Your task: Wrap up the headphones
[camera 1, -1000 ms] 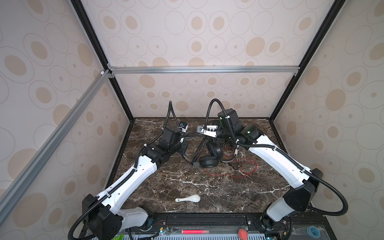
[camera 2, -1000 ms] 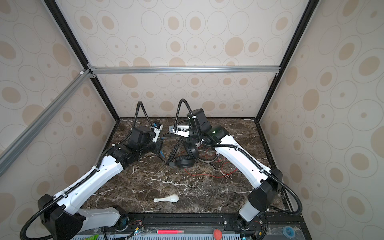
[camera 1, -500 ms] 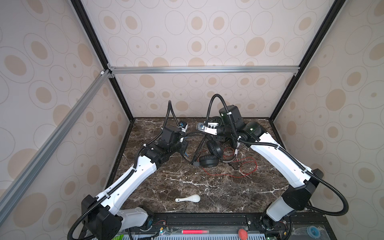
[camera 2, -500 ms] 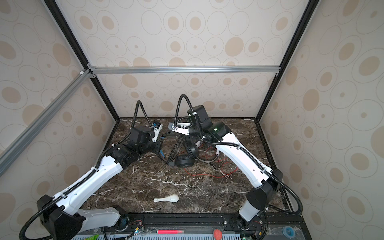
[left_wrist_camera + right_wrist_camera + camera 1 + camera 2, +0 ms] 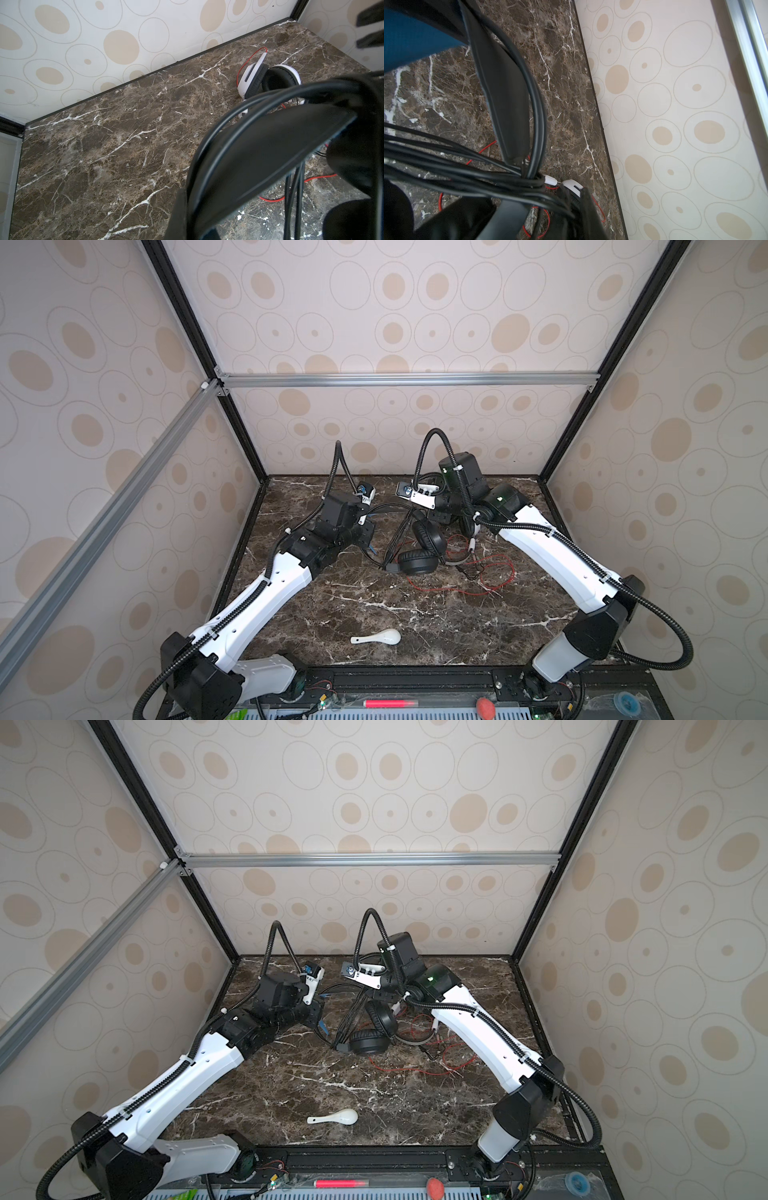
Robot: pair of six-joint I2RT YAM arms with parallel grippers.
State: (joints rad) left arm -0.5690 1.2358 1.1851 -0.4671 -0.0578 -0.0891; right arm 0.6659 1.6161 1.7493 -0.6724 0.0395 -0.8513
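The left gripper point(image 5: 367, 532) is clamped on the headband of the black headset point(image 5: 417, 562). The right gripper point(image 5: 430, 514), jaws narrow, pinches its looped black cord point(image 5: 395, 539), beside the white headset point(image 5: 249, 79).

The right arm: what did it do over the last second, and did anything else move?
The right gripper, shut on the black cord, has risen slightly and shifted rightward in both top views. Nothing was released. The left gripper kept holding the black headphones by the headband; their earcups, the white headphones and the spoon stayed put.
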